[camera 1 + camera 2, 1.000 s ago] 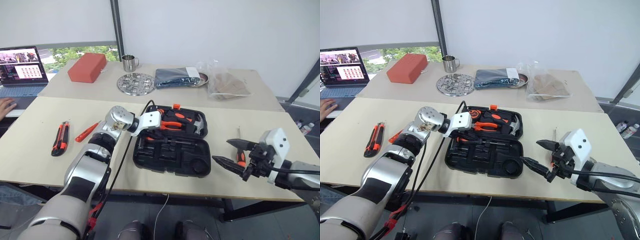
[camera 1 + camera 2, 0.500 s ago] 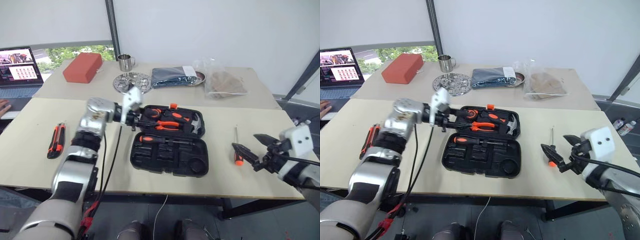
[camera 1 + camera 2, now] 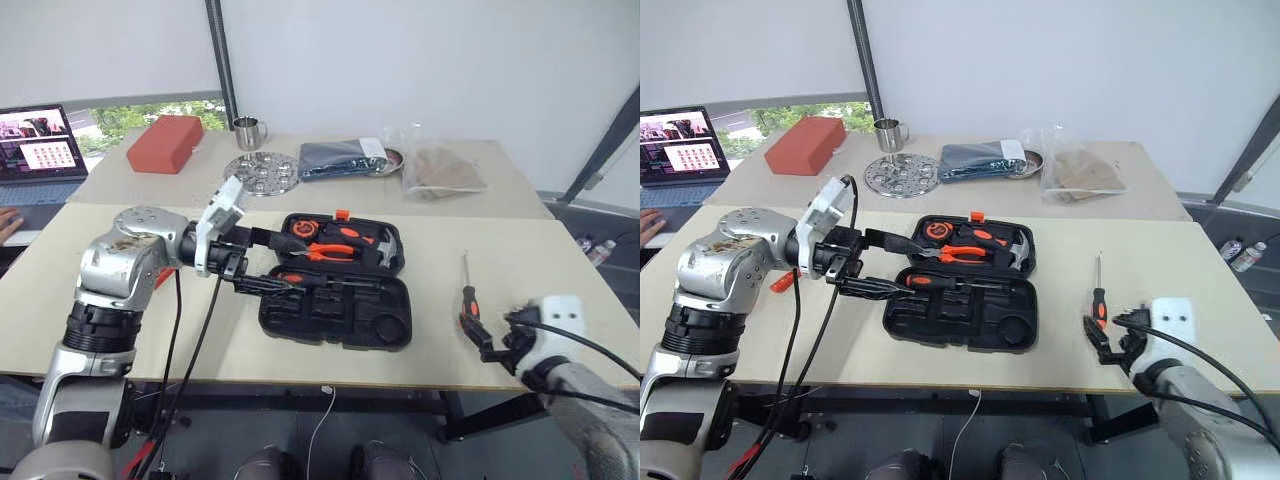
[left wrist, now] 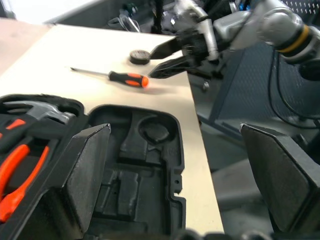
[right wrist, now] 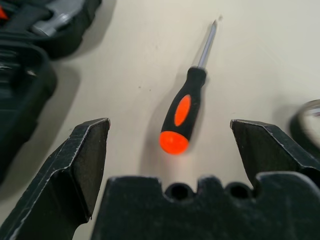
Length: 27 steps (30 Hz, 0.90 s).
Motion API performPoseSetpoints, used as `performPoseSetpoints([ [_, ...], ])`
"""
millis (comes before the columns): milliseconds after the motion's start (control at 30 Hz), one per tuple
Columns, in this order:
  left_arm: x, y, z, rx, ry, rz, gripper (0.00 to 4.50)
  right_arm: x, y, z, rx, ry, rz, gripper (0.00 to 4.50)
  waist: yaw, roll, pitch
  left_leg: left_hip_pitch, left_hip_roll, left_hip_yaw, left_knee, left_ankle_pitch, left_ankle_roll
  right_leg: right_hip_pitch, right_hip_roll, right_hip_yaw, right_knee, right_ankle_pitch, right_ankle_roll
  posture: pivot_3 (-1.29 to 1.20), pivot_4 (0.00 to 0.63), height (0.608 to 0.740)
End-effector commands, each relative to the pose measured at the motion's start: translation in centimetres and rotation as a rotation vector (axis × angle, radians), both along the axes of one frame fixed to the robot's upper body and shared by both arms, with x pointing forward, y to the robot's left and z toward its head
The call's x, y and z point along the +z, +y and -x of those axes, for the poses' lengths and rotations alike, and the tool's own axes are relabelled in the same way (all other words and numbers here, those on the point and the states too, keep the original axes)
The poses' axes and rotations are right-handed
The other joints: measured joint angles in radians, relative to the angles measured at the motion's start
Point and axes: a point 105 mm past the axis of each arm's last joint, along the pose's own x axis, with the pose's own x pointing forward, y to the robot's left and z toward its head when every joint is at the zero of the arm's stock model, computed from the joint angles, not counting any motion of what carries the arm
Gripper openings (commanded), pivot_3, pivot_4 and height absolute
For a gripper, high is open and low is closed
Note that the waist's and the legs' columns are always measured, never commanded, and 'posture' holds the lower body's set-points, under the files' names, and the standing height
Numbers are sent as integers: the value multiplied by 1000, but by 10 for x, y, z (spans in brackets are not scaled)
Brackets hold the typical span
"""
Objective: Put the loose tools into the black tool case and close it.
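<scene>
The black tool case [image 3: 385, 330] lies open in the middle of the table. A black-orange screwdriver [image 3: 300, 278] lies in its near half; orange-handled pliers and a hammer sit in the far half. My left gripper [image 3: 283, 262] hovers open and empty at the case's left edge, pointing across it. A second black-orange screwdriver [image 5: 185, 112] lies on the table right of the case, with a small black tape roll [image 4: 139, 56] beside it. My right gripper [image 3: 490, 335] is open, low over the table just right of that screwdriver's handle. A bit of the red screwdriver [image 3: 783, 283] peeks from behind my left arm.
On the far table stand a red box [image 3: 165, 143], a metal cup [image 3: 246, 131], a round metal plate [image 3: 258, 171], a dark folded cloth [image 3: 340, 157] and a plastic bag [image 3: 440, 170]. A laptop [image 3: 40, 140] and a person's hand [image 3: 8, 222] are at far left.
My left gripper opened, left a black-orange screwdriver in the case's near half, and drew back and up to the left. My right gripper sank toward the table right of the loose screwdriver.
</scene>
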Motion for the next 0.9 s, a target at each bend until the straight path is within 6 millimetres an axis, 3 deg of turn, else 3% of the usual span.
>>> performPoseSetpoints([
  [33,2,-1,3,-6,-60,-25,4452,-4,-3,-22,-44,-35,31,4500,-1,0,0,0,0,0,-1,1,0,0,0,0,0,0,-1,0,150,736],
  [133,0,-1,2,-3,-67,-35,4500,-11,-2,-34,-80,-36,24,3765,0,1,0,1,0,1,-4,6,3,-1,1,0,0,-2,-3,0,150,736],
  [267,-1,2,1,0,-68,-52,4500,-15,7,-40,-86,-52,12,2324,0,1,0,1,-1,1,-9,7,1,-2,2,1,0,-3,-9,0,150,736],
  [400,-4,10,-2,19,-67,-65,4500,-4,7,-38,-124,-111,23,1073,-2,1,0,2,-1,1,-10,7,0,-2,3,1,0,-4,-8,0,150,736],
  [500,-8,20,-5,51,-54,-81,4500,35,19,-43,-8,-257,37,1027,-3,4,1,2,-1,2,-10,7,-1,-3,3,2,0,-5,-5,0,150,736],
  [633,-17,36,-2,69,-33,-124,4500,77,80,-42,509,-341,38,1026,-14,7,3,3,0,3,-10,8,-1,-3,4,4,1,-6,-4,0,150,736],
  [767,-23,43,2,71,-24,-147,4500,78,122,-37,947,-264,143,1026,-19,6,3,6,1,4,-12,8,-1,-2,6,6,0,-6,-5,0,150,736],
  [900,-26,44,2,81,-30,-156,4500,64,144,-41,1211,-191,307,1026,-14,6,3,5,1,3,-11,8,-1,-2,7,5,0,-5,-9,0,150,736],
])
